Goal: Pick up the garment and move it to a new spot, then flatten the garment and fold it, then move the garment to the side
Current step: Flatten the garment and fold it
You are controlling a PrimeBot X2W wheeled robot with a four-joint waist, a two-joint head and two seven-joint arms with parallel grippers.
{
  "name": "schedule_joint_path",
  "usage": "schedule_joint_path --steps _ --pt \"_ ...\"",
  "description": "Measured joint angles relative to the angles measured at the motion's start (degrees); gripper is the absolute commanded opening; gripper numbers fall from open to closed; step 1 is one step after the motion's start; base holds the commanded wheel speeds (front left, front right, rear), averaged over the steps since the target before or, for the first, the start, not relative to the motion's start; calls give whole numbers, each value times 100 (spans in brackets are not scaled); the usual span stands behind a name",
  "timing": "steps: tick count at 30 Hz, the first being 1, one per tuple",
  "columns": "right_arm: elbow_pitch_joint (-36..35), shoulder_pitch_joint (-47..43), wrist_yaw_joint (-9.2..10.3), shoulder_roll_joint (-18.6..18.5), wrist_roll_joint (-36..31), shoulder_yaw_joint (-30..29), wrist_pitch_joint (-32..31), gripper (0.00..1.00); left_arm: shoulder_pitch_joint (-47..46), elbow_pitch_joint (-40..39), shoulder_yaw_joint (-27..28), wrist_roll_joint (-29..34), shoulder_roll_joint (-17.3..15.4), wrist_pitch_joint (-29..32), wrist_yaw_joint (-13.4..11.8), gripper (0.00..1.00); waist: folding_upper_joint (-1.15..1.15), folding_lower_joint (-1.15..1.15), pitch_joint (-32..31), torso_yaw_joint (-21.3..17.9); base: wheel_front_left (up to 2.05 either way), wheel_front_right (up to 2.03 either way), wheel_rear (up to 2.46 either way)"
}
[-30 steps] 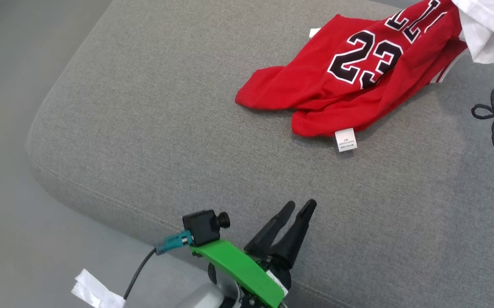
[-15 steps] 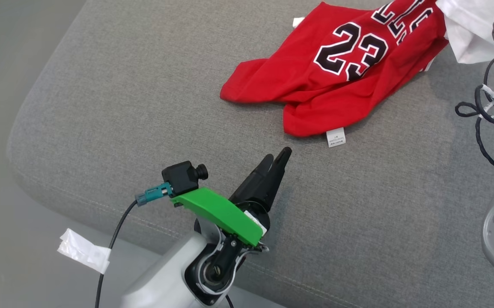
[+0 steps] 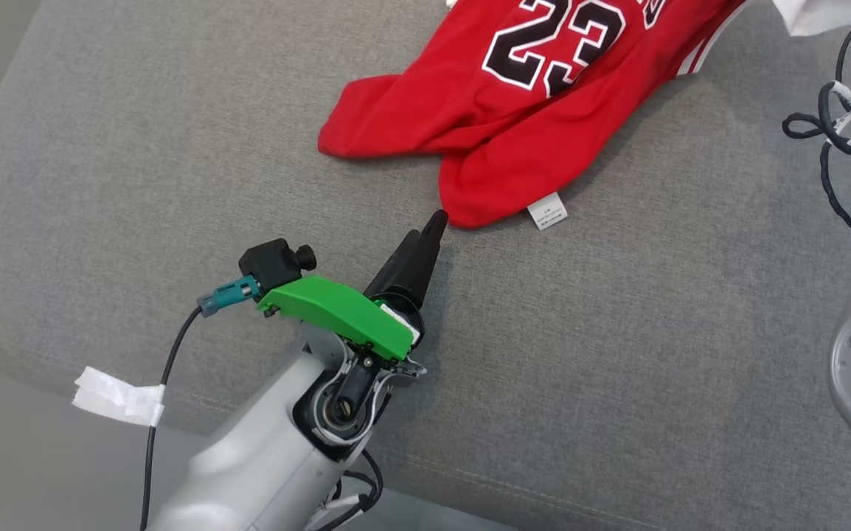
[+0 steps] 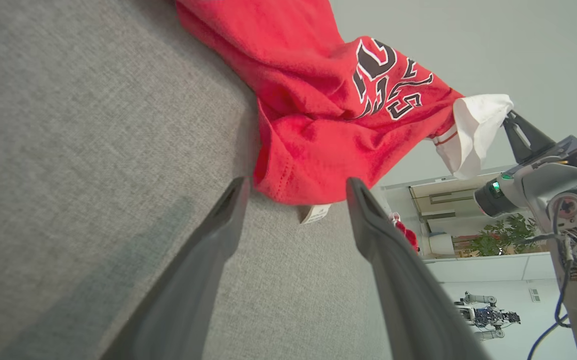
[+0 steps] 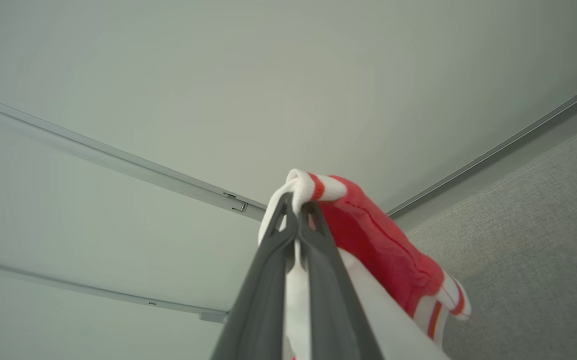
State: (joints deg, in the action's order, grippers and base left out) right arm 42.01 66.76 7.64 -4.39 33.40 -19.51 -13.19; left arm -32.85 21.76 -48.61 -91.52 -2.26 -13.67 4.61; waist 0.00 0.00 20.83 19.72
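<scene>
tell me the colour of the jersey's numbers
The numbers are black, outlined white; clearest in head view.

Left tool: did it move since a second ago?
Yes. The left tool slid forward over the grey cushion, away from its front seam, up to the hem of the red jersey.

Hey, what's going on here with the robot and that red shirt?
A two-armed robot is handling a red jersey that lies crumpled on a grey cushion. Its right end effector is shut on a white-and-red trimmed edge of the jersey and holds that part up off the cushion. The left end effector is open, with its fingertips right at the jersey's lower hem, near the white tag. It is not gripping anything yet.
</scene>
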Motion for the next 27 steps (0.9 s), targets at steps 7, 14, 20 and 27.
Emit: schedule_joint_path --steps 7,14,20,27 --pt "-133 115 0 -3 0 16 -57 0 -268 318 -211 -294 13 0 78 100 0 0 291 -194 0 0 0" --pt "-191 114 0 -4 0 15 -75 0 -599 385 -443 -520 -2 -8 121 100 0 0 511 -257 0 0 0" --pt "-236 113 0 -3 0 19 -75 0 -768 390 -600 -726 -34 -9 167 100 0 0 555 -244 0 0 0" --pt "-279 108 0 -1 0 29 -75 0 -918 393 -879 -884 -49 -26 183 100 0 0 554 -230 0 0 0"
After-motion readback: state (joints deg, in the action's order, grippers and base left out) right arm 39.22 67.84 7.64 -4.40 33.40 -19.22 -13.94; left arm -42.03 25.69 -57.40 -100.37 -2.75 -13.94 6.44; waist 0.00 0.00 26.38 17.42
